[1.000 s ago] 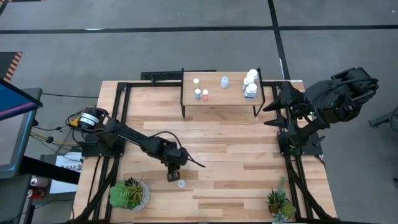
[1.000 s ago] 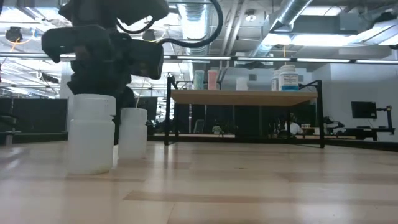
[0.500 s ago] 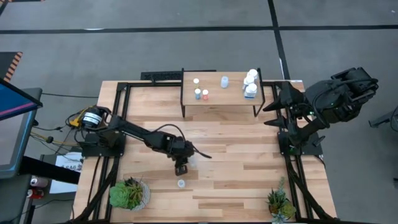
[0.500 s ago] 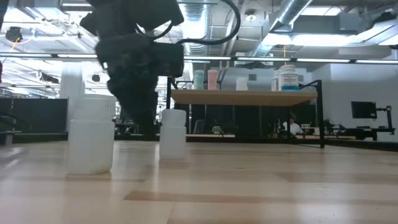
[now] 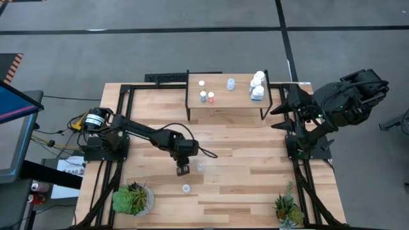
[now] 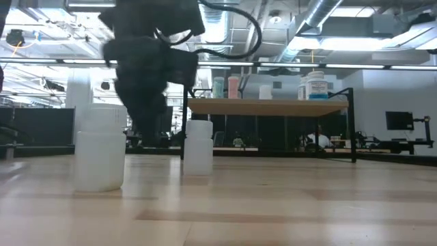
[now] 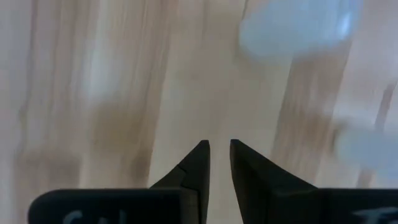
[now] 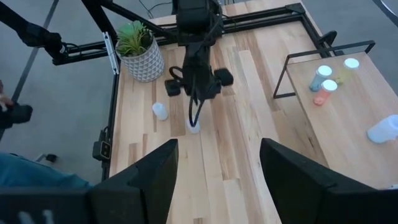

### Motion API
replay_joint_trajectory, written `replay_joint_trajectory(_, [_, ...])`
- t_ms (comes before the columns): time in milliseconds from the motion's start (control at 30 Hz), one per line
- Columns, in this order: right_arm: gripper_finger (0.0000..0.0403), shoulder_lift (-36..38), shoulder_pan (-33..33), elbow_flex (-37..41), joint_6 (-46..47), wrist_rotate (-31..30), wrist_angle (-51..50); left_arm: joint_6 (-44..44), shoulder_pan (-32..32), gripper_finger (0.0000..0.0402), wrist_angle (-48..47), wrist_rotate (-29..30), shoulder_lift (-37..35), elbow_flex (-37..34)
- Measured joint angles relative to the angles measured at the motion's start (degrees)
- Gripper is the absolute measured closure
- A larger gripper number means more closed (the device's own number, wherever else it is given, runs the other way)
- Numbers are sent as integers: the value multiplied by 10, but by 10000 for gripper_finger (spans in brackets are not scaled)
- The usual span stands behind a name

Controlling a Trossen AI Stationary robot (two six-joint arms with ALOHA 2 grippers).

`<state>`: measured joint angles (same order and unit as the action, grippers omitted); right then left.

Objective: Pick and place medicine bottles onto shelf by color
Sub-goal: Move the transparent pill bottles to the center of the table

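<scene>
We've got most bottles on the shelf [image 5: 227, 100], two left beside our clenched, empty left end effector [image 5: 183, 169].

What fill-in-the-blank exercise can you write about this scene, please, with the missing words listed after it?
1. Exactly ___ white bottles stand directly on the table.
2. The orange bottle stands on the ___.
3. The left tool, beside one white bottle, grips ___.
4. The right tool, waiting at the table's right edge, is partly ___.

Missing words: two; shelf; nothing; open.
</scene>
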<state>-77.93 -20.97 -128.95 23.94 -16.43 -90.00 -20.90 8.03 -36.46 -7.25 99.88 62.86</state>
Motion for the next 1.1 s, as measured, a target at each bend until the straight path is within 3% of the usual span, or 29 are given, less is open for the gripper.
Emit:
replay_joint_trajectory(133, [154, 0, 0, 0, -3, 0, 0, 0, 29, 354, -120, -11, -6, 48])
replay_joint_trajectory(267, [154, 0, 0, 0, -5, 0, 0, -28, 92, 354, -116, -56, -6, 58])
replay_joint_trajectory(567, [154, 0, 0, 0, -43, 16, 0, -155, 186, 354, -50, -50, 29, 56])
replay_joint_trajectory(800, [154, 0, 0, 0, -50, 16, 0, -215, 203, 378, -23, -51, 90, 86])
replay_joint_trajectory(1100, [154, 0, 0, 0, -52, 46, 0, -233, 189, 398, 14, -6, 91, 90])
